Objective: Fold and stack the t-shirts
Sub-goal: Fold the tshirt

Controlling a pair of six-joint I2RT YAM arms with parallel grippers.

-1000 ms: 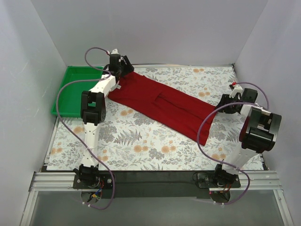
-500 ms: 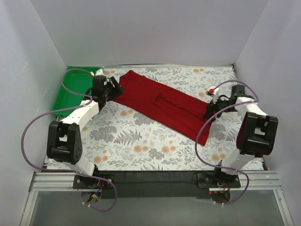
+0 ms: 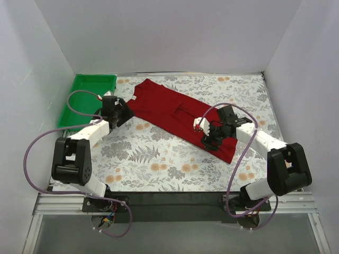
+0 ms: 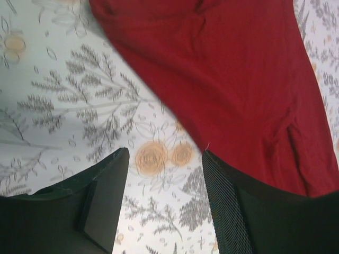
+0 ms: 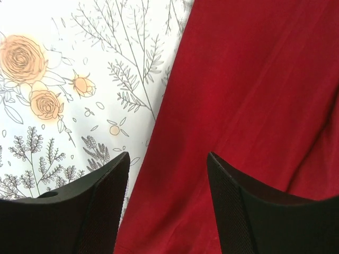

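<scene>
Across the middle of the flowered desk [image 3: 159, 164], from upper left to lower right, lies the dark red t-shirt [image 3: 175, 114], already narrowed lengthwise, I judge; left fingers [image 4: 103, 203] and right fingers [image 5: 238, 211] stand open and empty, each over its near edge; next, both must pinch that edge for a cross fold.
</scene>
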